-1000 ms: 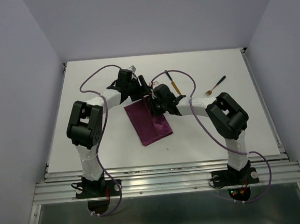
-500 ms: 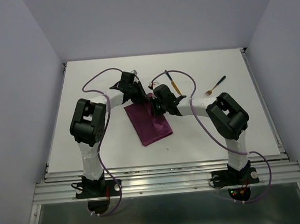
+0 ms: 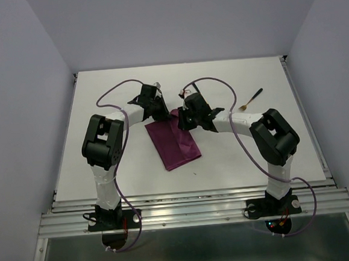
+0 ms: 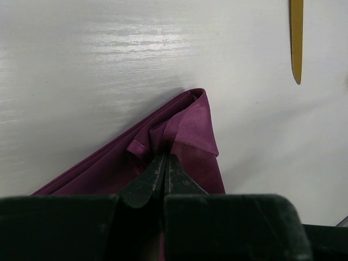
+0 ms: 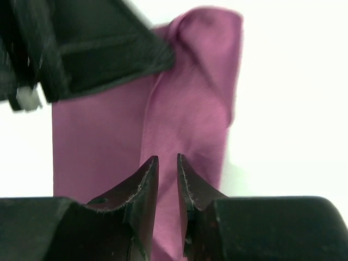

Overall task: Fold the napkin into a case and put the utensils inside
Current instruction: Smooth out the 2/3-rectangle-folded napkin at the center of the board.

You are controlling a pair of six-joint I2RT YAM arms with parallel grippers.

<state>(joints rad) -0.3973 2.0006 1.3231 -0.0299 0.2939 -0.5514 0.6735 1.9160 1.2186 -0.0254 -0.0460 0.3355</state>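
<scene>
Left gripper (image 4: 163,166) is clenched on a gathered fold at the far corner of the napkin (image 3: 174,144). Its two fingertips press together, with the cloth bunched up around them. The right gripper (image 5: 167,166) hangs just beside it over the same end of the cloth. Its jaws stand a narrow slit apart and I see nothing caught between them, so I judge it released.

The white table (image 3: 267,153) carries everything. On it the napkin lies flat as a folded, longish rectangle. Its long axis runs from the two grippers at the far end back toward the arm bases, leaning a little to the right. Only the pinched corner is lifted and creased.

The knife (image 4: 296,41) shows in the left wrist view only as a gold blade. It lies beyond the held corner and off to the right, clear of the cloth. The fork (image 3: 252,98) lies well apart on the right side of the table, plainly nearer the right arm.

The case looks unfinished, with neither utensil inside. Whatever comes next turns on that far end. The left holds the corner that would open or fold the pocket. The freed right gripper sits between the cloth and the utensils, so it is the better placed to fetch them.
</scene>
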